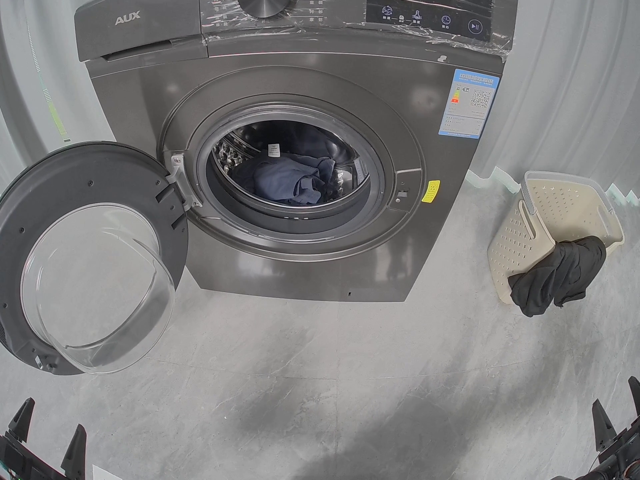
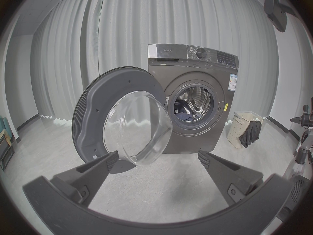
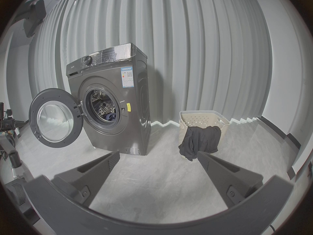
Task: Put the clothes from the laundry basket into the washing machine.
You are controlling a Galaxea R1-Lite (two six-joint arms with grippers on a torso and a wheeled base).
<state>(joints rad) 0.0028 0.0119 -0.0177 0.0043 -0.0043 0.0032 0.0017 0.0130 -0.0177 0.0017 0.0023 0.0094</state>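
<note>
A grey front-loading washing machine stands ahead with its round door swung wide to the left. Dark blue clothes lie inside the drum. To the machine's right a cream laundry basket sits on the floor, and a black garment hangs over its front rim. My left gripper is low at the near left, open and holding nothing. My right gripper is low at the near right, also open and holding nothing. Both are well short of the basket and the machine.
Grey tiled floor lies open between me and the machine. The open door juts out on the left side at drum height. Pleated white curtains close off the room behind the machine and basket.
</note>
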